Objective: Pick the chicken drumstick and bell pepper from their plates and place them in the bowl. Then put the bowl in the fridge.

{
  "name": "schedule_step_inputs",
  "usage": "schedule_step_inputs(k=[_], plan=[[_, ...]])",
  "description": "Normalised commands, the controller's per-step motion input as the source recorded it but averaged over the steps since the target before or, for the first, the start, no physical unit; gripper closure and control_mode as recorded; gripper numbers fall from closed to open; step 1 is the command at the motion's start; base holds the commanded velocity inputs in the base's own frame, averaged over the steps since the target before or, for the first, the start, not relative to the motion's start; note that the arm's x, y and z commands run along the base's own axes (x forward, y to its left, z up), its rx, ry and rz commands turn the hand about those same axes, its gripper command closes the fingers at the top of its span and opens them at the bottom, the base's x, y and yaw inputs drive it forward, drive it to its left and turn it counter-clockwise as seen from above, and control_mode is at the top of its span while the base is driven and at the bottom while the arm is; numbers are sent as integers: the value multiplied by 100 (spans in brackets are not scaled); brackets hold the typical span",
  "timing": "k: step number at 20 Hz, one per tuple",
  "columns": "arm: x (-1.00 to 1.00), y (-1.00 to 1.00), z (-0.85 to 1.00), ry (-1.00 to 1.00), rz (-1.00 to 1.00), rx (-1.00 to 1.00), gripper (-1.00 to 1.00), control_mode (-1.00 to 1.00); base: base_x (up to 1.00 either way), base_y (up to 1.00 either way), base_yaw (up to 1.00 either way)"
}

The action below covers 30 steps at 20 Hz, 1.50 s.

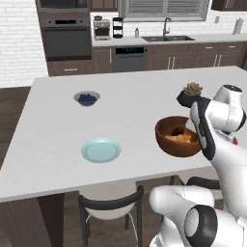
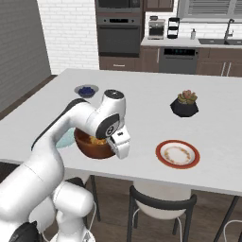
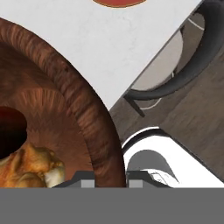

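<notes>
The dark reddish-brown wooden bowl (image 1: 170, 143) (image 2: 90, 147) (image 3: 78, 100) is at the near edge of the white island counter (image 1: 135, 96). My gripper (image 3: 109, 180) is shut on its rim, one finger inside the wall and one outside. Inside the bowl lie the golden chicken drumstick (image 3: 30, 168) (image 1: 177, 139) and, partly in shadow, the red bell pepper (image 3: 9, 131). The light blue plate (image 1: 101, 150) is bare, to the bowl's left. The white plate with the red-brown rim (image 2: 177, 154) (image 3: 118, 2) is bare too. The fridge is out of view. Whether the bowl rests on the counter I cannot tell.
A small grey bowl of blue berries (image 1: 87, 98) (image 2: 86, 90) sits further back on the island. A dark plant pot with a succulent (image 1: 190, 95) (image 2: 184, 105) stands behind the bowl. Stools (image 1: 110, 205) (image 2: 160, 201) are tucked under the counter's near edge.
</notes>
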Motion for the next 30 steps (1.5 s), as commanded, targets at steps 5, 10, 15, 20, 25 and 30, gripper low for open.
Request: schedule_step_inputs(k=[5,10,15,20,25,30], plan=[[-54,95,28,0,-42,0,100,-100,0,0,0],[-15,51,7,0,-51,0,100,-100,0,0,0],[-13,59,-6,-3,-48,1,100,-100,0,0,0],[-14,30,-1,-3,-37,7,100,-100,0,0,0],[-71,0,-3,-12,-21,10,100,-100,0,0,0],[-24,3,-1,-11,-9,1,100,-100,0,0,0]])
